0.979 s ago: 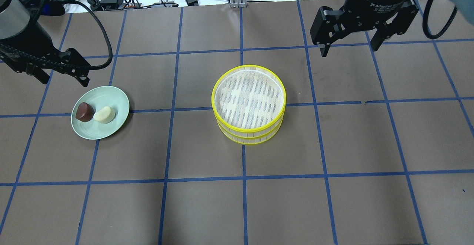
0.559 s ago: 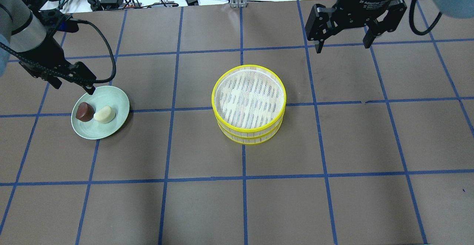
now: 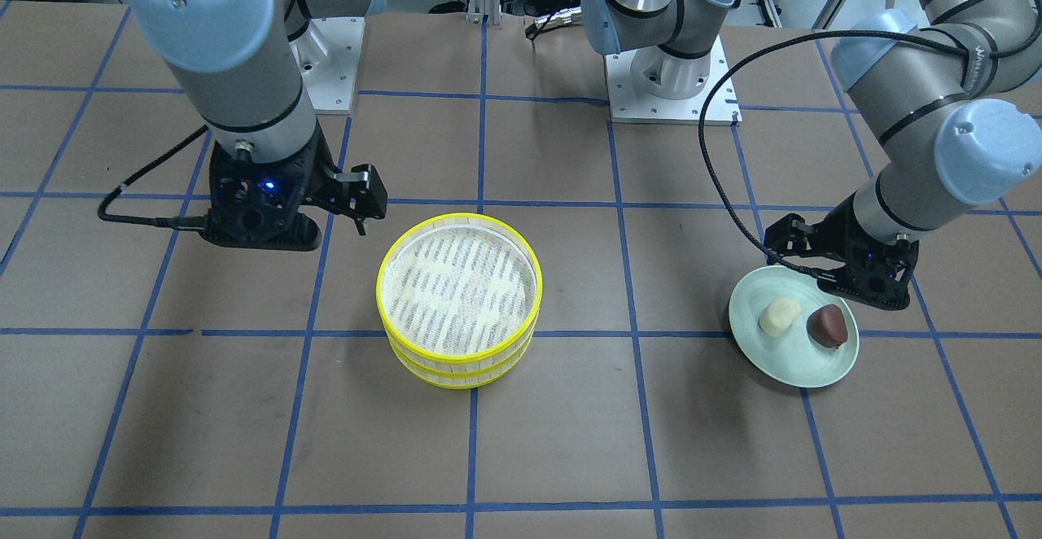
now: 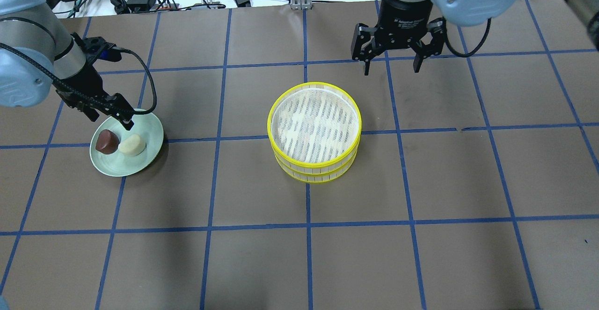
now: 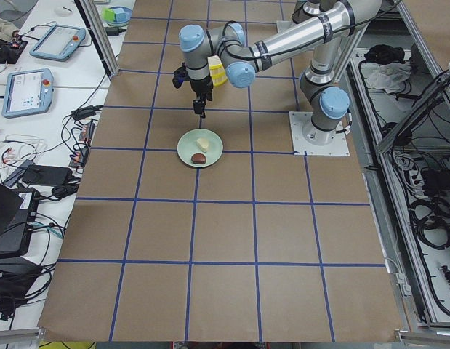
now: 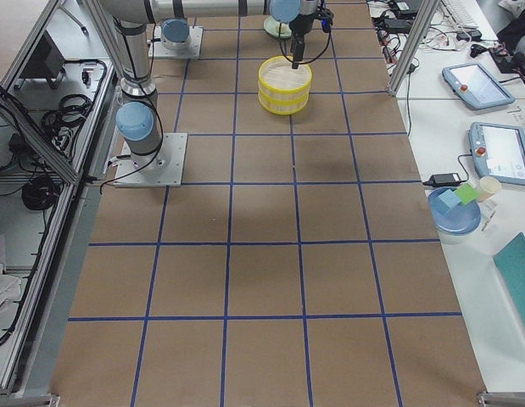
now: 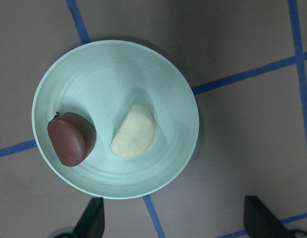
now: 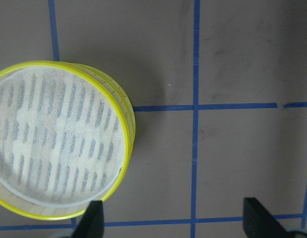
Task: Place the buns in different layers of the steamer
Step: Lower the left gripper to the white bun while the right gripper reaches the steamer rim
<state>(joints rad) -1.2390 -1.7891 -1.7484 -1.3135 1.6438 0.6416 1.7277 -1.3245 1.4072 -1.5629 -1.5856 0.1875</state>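
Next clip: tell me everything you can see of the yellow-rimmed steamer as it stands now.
The steamer stack is two round trays, one seated squarely on the other, upright. Each has a bright yellow rim and pale slatted sides that look wooden. The upper tray shows a white mesh floor with nothing on it; the lower tray is covered, so its inside cannot be seen. The stack stands near the middle of the brown table, over a blue tape line. Nothing else touches it.
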